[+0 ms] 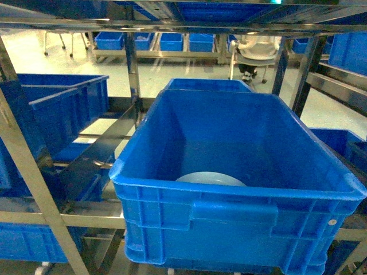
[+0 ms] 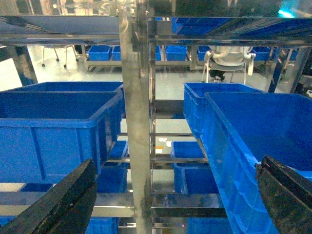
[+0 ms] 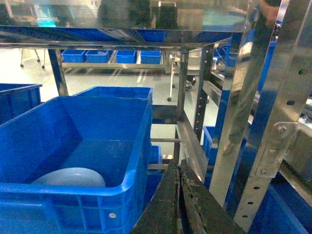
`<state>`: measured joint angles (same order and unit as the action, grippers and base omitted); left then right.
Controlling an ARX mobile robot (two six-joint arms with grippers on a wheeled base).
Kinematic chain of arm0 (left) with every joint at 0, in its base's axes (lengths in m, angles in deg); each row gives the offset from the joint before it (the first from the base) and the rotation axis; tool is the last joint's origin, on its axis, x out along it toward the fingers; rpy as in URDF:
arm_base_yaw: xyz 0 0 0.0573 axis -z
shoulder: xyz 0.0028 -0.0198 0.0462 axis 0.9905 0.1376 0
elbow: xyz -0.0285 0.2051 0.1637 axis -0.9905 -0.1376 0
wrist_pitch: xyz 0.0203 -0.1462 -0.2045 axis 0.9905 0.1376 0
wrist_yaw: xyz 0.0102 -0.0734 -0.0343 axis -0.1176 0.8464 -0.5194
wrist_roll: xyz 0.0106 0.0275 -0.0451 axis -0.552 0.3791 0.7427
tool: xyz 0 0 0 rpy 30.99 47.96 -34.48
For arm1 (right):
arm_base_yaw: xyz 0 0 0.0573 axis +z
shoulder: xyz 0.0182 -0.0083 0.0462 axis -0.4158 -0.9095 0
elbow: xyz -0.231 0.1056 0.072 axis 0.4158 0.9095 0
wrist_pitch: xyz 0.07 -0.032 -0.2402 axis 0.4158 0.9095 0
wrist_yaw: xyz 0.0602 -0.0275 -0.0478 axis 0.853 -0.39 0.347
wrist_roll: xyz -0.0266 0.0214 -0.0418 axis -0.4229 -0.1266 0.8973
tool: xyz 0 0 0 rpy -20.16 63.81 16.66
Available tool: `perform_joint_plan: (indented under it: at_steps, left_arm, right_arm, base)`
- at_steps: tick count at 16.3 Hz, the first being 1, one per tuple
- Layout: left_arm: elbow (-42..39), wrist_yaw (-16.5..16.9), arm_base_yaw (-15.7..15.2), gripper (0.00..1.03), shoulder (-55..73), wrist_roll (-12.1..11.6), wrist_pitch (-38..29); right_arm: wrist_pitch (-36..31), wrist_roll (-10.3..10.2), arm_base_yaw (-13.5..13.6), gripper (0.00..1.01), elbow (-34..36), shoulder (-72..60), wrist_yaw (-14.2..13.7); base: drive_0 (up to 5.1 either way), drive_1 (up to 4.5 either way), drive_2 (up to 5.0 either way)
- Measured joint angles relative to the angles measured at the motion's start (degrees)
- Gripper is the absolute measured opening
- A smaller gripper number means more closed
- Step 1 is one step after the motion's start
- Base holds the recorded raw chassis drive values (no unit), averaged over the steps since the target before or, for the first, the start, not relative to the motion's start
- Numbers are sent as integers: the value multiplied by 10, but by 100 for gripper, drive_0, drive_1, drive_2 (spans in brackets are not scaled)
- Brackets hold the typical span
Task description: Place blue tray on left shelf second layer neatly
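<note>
The pale blue tray lies flat on the floor of a deep blue crate in front of me, mostly hidden behind the crate's near wall. The right wrist view shows the tray low in that crate too. My right gripper is shut and empty, just right of the crate's corner. Held back from the rack, my left gripper is open wide, one finger left and the other right of a steel post. The left shelf's steel rails hold blue crates. Neither gripper appears in the head view.
Another blue crate sits on the left shelf at the level of the left gripper. More crates fill lower and rear tiers. Steel posts stand close on the right. A white chair stands across the aisle.
</note>
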<state>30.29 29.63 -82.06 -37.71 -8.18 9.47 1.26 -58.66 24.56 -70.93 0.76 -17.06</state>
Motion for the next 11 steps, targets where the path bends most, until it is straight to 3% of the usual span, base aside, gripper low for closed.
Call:
perform_joint_plan:
  at_steps: [6, 8, 10, 11]
  left_arm:
    - [0, 0, 0, 98, 0, 0, 0]
    - [0, 0, 0, 98, 0, 0, 0]
    - [0, 0, 0, 98, 0, 0, 0]
    - [0, 0, 0, 98, 0, 0, 0]
  right_arm:
    - [49, 0, 0, 2, 0, 50, 0]
    - [147, 0, 0, 2, -1, 119, 0]
    - [143, 0, 0, 2, -1, 148, 0]
    - [158, 0, 0, 9, -1, 148, 0]
  base:
    - [0, 0, 0]
    - [0, 0, 0]
    - [0, 0, 0]
    - [0, 0, 0]
